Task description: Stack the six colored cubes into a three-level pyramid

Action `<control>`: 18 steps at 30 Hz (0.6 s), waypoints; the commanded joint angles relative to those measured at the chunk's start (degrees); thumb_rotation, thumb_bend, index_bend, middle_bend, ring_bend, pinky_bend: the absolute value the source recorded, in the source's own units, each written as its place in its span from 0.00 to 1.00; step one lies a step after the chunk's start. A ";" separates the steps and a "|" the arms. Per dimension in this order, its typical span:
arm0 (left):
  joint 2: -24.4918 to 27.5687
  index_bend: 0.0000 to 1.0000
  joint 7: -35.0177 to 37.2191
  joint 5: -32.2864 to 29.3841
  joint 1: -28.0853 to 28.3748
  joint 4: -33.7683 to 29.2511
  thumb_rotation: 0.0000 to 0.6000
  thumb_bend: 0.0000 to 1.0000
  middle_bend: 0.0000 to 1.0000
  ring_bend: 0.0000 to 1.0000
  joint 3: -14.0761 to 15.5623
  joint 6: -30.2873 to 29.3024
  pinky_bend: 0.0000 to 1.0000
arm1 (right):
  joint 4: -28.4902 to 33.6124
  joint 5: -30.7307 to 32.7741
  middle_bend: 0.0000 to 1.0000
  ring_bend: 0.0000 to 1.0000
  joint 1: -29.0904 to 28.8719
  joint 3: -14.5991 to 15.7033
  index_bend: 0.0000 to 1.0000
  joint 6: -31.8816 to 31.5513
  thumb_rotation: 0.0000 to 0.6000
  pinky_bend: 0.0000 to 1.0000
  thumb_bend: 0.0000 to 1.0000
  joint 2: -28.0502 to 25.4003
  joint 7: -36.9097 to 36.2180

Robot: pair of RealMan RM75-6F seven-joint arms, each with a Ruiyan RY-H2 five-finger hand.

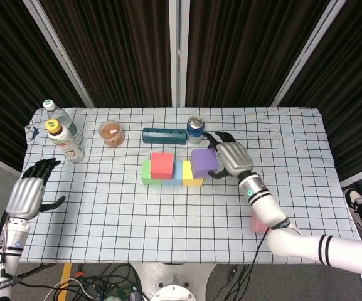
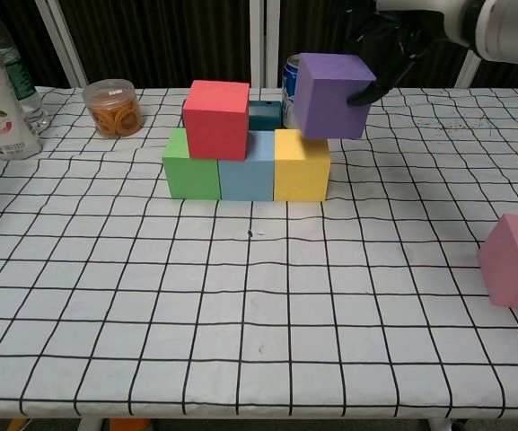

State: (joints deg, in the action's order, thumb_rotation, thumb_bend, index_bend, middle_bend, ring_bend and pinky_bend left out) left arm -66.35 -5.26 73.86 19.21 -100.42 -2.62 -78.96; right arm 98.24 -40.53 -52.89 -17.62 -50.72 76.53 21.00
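A row of green (image 2: 189, 166), light blue (image 2: 246, 172) and yellow (image 2: 301, 166) cubes stands mid-table, with a red cube (image 2: 215, 118) on top over the green and blue ones. My right hand (image 1: 232, 158) holds a purple cube (image 2: 331, 95) in the air just above the yellow cube's right part, slightly tilted. A pink cube (image 2: 516, 262) lies alone at the right near the front; in the head view my right forearm hides most of it. My left hand (image 1: 27, 195) hovers open at the table's left edge, holding nothing.
A blue can (image 1: 195, 126) and a dark teal block (image 1: 164, 135) stand right behind the cube row. A jar of orange snacks (image 1: 111, 133) and two bottles (image 1: 64, 140) sit at the back left. The checkered tablecloth (image 2: 241, 314) covers the table.
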 commanded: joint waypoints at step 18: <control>-0.20 0.15 2.56 2.73 -2.12 0.98 1.00 0.17 0.11 0.08 -0.92 0.55 0.17 | -4.46 12.27 0.41 0.00 -9.26 0.49 0.00 -4.36 1.00 0.00 0.18 8.52 8.88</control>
State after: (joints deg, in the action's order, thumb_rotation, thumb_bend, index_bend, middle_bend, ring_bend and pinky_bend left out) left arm -66.55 -2.78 76.51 17.15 -99.49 -3.52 -78.43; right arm 93.80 -28.35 -62.08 -17.17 -54.99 84.95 29.79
